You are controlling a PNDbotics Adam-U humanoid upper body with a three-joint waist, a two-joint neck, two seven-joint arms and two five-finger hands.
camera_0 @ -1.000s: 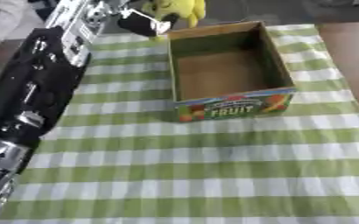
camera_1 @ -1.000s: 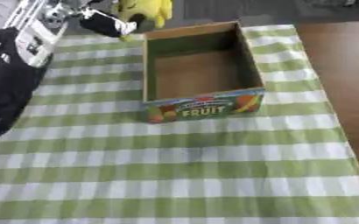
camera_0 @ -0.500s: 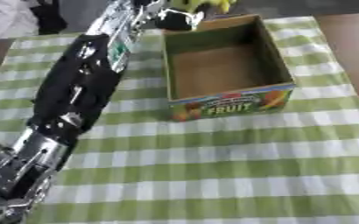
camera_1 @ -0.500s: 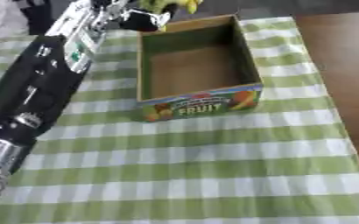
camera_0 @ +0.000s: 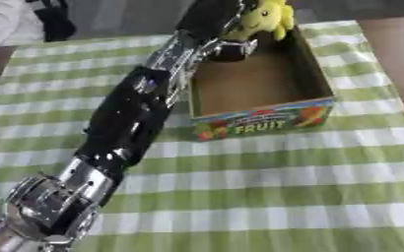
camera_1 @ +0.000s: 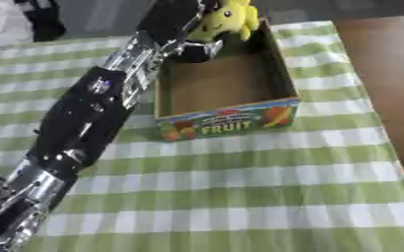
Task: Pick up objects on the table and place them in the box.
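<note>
My left arm point(camera_0: 128, 123) stretches from the lower left corner up to the far end of the table. At its tip, the left hand point(camera_0: 212, 14) is curled on a yellow plush toy point(camera_1: 227, 17). The toy hangs over the far rim of the open cardboard box point(camera_0: 261, 120), which has a "FRUIT" print on its near wall. The box floor point(camera_1: 218, 83) is bare brown cardboard. The fingers themselves are blurred and partly hidden behind the wrist. My right hand shows in neither view.
A green and white checked cloth point(camera_0: 266, 187) covers the table. Bare brown tabletop point(camera_1: 387, 64) shows along the right side. White and dark fabric point(camera_0: 33, 19) lies past the far left edge.
My left arm has swung right with the yellow toy, from left of the box's far corner to over its far rim. The whole picture has barely shifted, so the camera hardly moved.
</note>
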